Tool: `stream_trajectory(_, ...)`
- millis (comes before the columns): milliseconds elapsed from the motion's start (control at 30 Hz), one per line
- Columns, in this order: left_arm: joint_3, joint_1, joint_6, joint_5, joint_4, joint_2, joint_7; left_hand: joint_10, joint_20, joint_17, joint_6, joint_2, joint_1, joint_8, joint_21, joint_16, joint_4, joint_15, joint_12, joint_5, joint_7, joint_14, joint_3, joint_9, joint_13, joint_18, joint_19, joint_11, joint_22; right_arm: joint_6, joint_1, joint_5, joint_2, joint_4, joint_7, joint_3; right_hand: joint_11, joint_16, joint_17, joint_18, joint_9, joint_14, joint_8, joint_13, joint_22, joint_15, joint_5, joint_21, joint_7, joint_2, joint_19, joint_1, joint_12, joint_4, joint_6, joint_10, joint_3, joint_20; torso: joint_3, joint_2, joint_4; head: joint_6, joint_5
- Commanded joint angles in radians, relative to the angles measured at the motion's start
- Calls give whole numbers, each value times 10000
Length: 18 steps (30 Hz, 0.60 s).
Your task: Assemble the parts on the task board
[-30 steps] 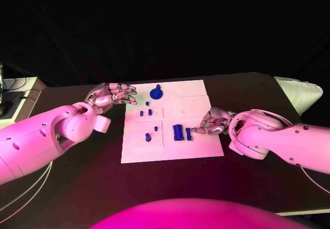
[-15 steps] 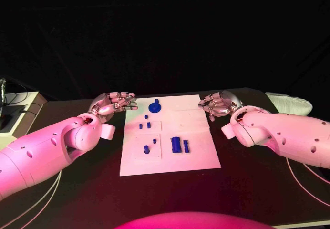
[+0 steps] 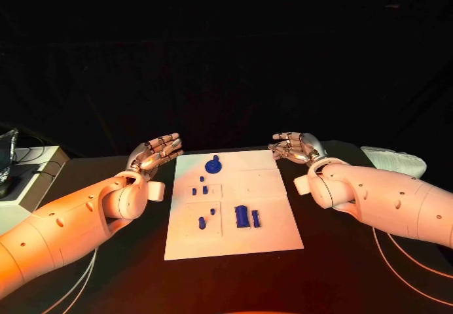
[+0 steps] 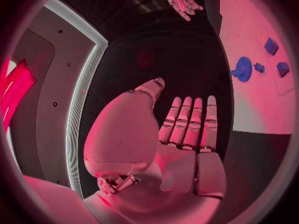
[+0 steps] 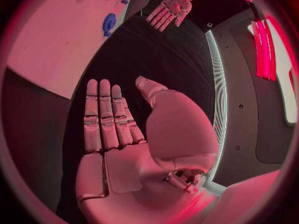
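Note:
The white task board (image 3: pixel 264 229) lies in the middle of the black table. On it are small blue parts: a round one (image 3: pixel 214 165) at the far end, short pegs (image 3: pixel 199 190) in the middle, a peg (image 3: pixel 201 223) nearer me, and two upright blocks (image 3: pixel 246 216) toward the right. My left hand (image 3: pixel 156 152) is raised beside the board's far left corner, fingers straight and apart, holding nothing. My right hand (image 3: pixel 292 145) is raised beside the far right corner, also flat and empty. The left wrist view shows the flat left hand (image 4: pixel 187 129), the board (image 4: pixel 261 109) and the round part (image 4: pixel 241 68). The right wrist view shows the flat right hand (image 5: pixel 109 124).
A white object (image 3: pixel 397 159) lies beyond the table's far right edge. A pale box with cables (image 3: pixel 23 176) stands off the table's left side. Bare black table (image 3: pixel 359 261) surrounds the board.
My right hand has moved away from the blue blocks to the board's far right corner and opened flat. My left hand has straightened its fingers. The camera has tilted.

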Motion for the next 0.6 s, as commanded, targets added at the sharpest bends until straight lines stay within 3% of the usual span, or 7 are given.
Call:
stream_trajectory(33, -69, 46, -164, 40, 152, -13, 26, -6366, -1999, -1766, -5828, 1245, -4220, -1040, -423, -949, -1584, -1141, -469, -1645, -1140, -5384, -2571, -1508, -442, -1196, -5540, -1176, -702, -123, -42, 119, -62, 192, 55, 67, -822, -3106, -3817, -1287, -3174, -9499, -1306, -2687, -5150, -463, -1376, -442, -1287, 1512, -9490, -3874, -1134, -889, -6393, -10037, -3860, -1196, -18, -46, 19, 78, -4)
stream_trajectory(133, -267, 152, -599, 158, 443, -49, 99, -6366, -1999, -1766, -5828, 1245, -5408, -1040, -423, -949, -1584, -1141, -469, -1645, -1140, -5384, -2571, -1508, -442, -1196, -5540, -1176, -702, -374, -185, 510, -173, 628, 292, 215, -822, -3106, -3817, -1287, -3174, -9499, -1306, -2687, -5150, -463, -1376, -442, -1287, 1512, -9490, -4881, -1134, -889, -6393, -10037, -3860, -1196, -39, -180, 60, 296, 17)
stream_trajectory(167, -344, 194, -768, 203, 556, -63, 128, -6366, -1999, -1766, -5828, 1245, -5719, -1040, -423, -949, -1584, -1141, -469, -1645, -1140, -5384, -2571, -1508, -442, -1196, -5540, -1176, -702, -472, -241, 662, -216, 797, 385, 272, -822, -3106, -3817, -1287, -3174, -9499, -1306, -2687, -5150, -463, -1376, -442, -1287, 1512, -9490, -12220, -1134, -889, -6393, -10037, -3860, -1196, -46, -231, 76, 381, 26)
stream_trajectory(233, -522, 290, -1162, 310, 819, -96, 194, -6366, -1999, -1766, -5828, 1245, -6274, -1040, -423, -949, -1584, -1141, -469, -1645, -1140, -5384, -2571, -1508, -442, -1196, -5540, -1176, -702, -699, -370, 1015, -316, 1191, 599, 405, -822, -3106, -3817, -1287, -3174, -9499, -1306, -2687, -5150, -463, -1376, -442, -1287, 1512, -9490, -12220, -1134, -889, -6393, -10037, -3860, -1196, -65, -352, 113, 577, 45)
stream_trajectory(267, -625, 346, -1390, 372, 971, -114, 233, -6366, -1999, -1766, -5828, 1245, -13301, -1040, -423, -949, -1584, -1141, -469, -1645, -1140, -5384, -2571, -1508, -442, -1196, -5540, -1176, -702, -831, -444, 1220, -374, 1419, 723, 483, -822, -3106, -3817, -1287, -3174, -9499, -1306, -2687, -5150, -463, -1376, -442, -1287, 1512, -9490, -12220, -1134, -889, -6393, -10037, -3860, -1196, -75, -420, 133, 688, 56)
stream_trajectory(467, -1504, 819, -3328, 897, 2265, -275, 560, -6366, -1999, -1766, -5828, 1245, -13301, -1040, -423, -949, -1584, -1141, -469, -1645, -1140, -5384, -2571, -1508, -442, -1196, -5540, -1176, -702, -1733, -957, 2621, -772, 2982, 1575, 1013, -822, -3106, -3817, -1287, -3174, -9499, -1306, -2687, -5150, -463, -1376, -442, -1287, 1512, -9490, -12220, -1134, -889, -6393, -10037, -3860, -1196, -121, -724, 227, 1184, 105)
stream_trajectory(600, -1955, 1062, -4323, 1166, 2929, -357, 728, -6366, -1999, -1766, -5828, 1245, -13301, -1040, -423, -949, -1584, -1141, -469, -1645, -1140, -5384, -2571, -1508, -442, -1196, -5540, -1176, -702, -2050, -1137, 3114, -912, 3532, 1875, 1199, -822, -3106, -3817, -1287, -3174, -9499, -1306, -2687, -5150, -463, -1376, -442, -1287, 1512, -9490, -12220, -1134, -889, -6393, -10037, -3860, -1196, -128, -775, 243, 1268, 113)
